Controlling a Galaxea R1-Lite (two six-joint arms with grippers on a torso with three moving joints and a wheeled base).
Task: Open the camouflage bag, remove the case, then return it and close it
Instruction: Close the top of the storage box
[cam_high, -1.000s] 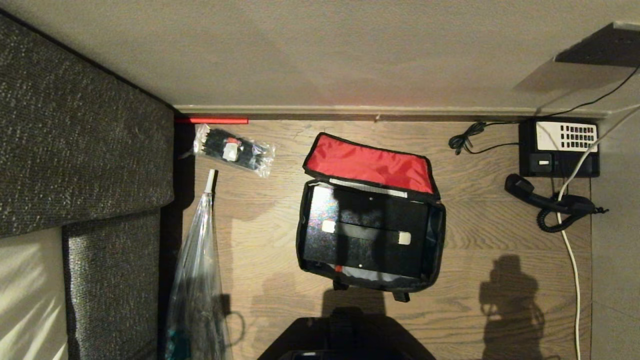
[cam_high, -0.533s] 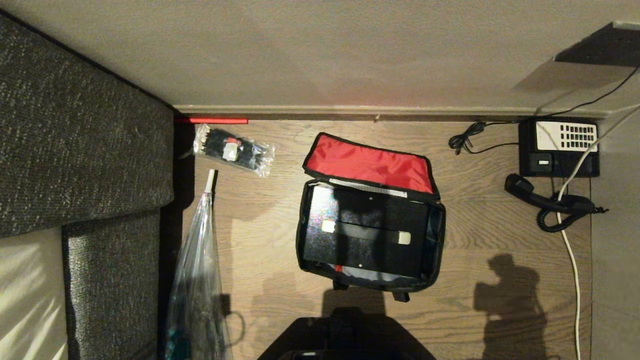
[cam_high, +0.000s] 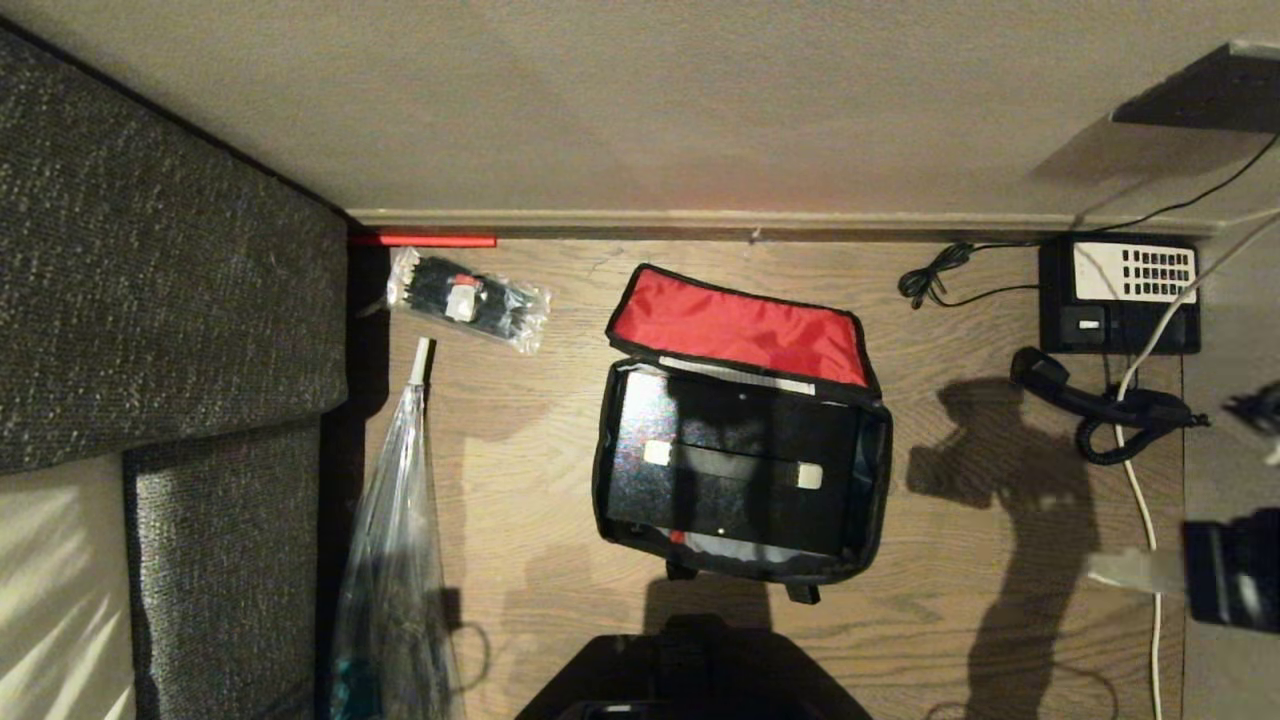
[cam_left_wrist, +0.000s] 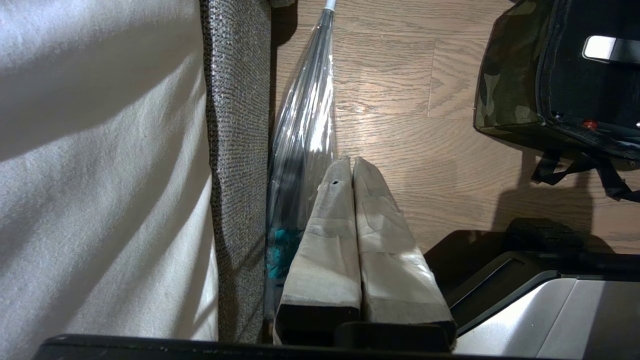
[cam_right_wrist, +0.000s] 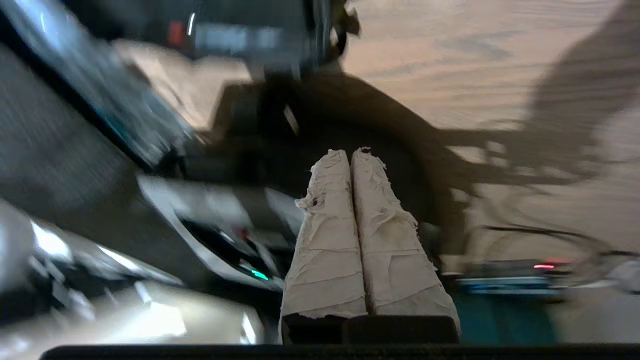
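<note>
Camouflage bag (cam_high: 740, 430) lying open on wooden floor (cam_high: 520, 450), red flap (cam_high: 738, 327) folded back, black case (cam_high: 735, 470) inside. Right pincer (cam_right_wrist: 350, 152) pressed shut, holding nothing, well off to the bag's right. Left pincer (cam_left_wrist: 346, 162) likewise shut and empty, near the bag's left, just beside clear plastic wrap (cam_left_wrist: 302, 130).
</note>
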